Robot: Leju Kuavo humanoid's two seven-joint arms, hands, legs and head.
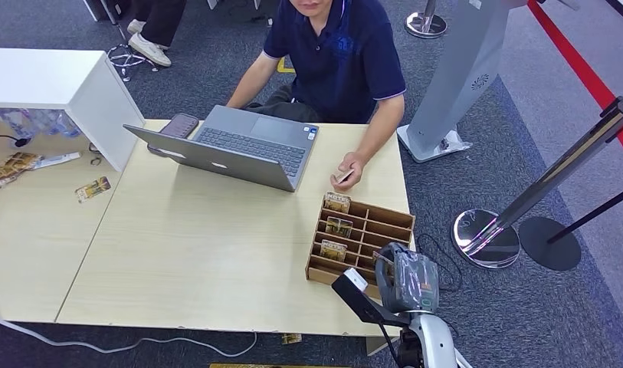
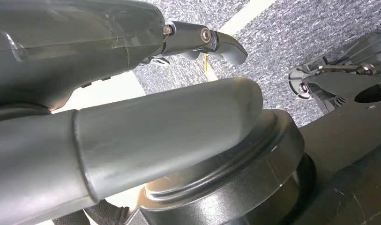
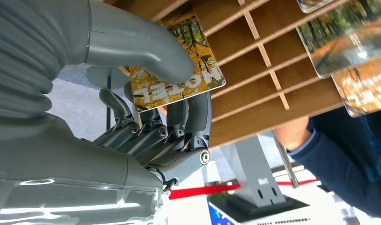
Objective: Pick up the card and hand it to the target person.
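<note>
Right hand (image 3: pixel 146 117) pinches a glossy autumn-print card marked HOTEL (image 3: pixel 179 61) between thumb and fingers, just beside the slotted wooden card rack (image 1: pixel 385 222).
Keep the pinch firm, lift clear, then reach toward the seated person's hand (image 1: pixel 350 170); the left hand (image 2: pixel 132 93) holds nothing.

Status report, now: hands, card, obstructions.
Right hand pinches the card over the wooden organizer. Left hand holds nothing, fingers' state unclear. Person's hand rests on the table by the laptop, already holding something small.

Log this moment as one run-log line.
phase: card grasped | right hand: pinches card at wooden organizer | left hand: holds nothing | person: seated behind laptop
</note>
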